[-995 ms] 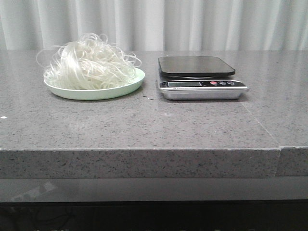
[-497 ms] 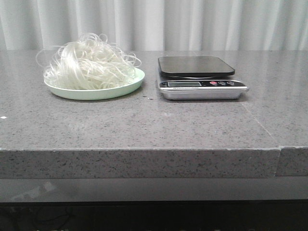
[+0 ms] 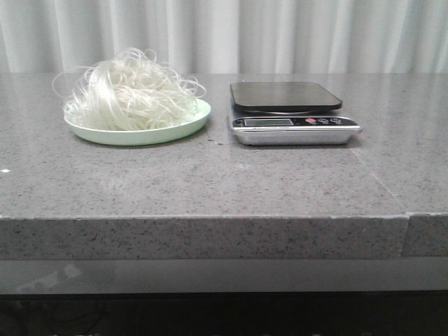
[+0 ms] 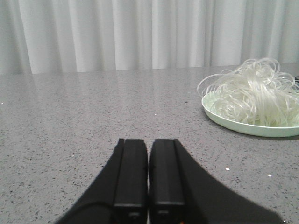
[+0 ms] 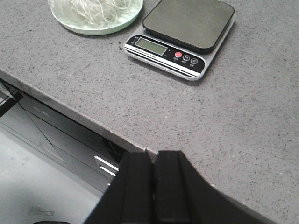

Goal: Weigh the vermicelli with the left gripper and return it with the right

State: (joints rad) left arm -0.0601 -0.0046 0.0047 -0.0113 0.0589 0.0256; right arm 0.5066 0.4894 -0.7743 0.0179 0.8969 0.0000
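**Vermicelli waits on the plate, both jaws pressed together**

We see the vermicelli [image 3: 129, 94] as a loose, fluffy mound on the pale green plate [image 3: 183, 127]. It fills almost the whole plate, and some loops hang over the rim. The mound is a little wider than it is tall, but we cannot name a clear long axis, because the strands curl in all directions.

Just beside the plate stands the kitchen scale [image 3: 294, 112], and its dark platform carries nothing. Plate and scale are near each other but not touching, both on the grey stone table [image 3: 210, 182].

In the left wrist view, the left gripper [image 4: 148, 172] has its jaws pressed flat together, and it holds nothing. From these jaws the vermicelli [image 4: 254, 95] lies ahead and clearly off to one side, well apart, with bare table between.

The right gripper [image 5: 153, 182] also has its jaws pressed together and empty. It hangs near the table edge, above it, and the scale [image 5: 182, 35] lies ahead of these jaws, with the plate [image 5: 96, 21] beside it, to its left.

In our judgement the weighing has not begun. The left arm looks the nearer one to the mound, so the next move asks it to part its jaws and to turn toward the plate before it goes down into the strands.
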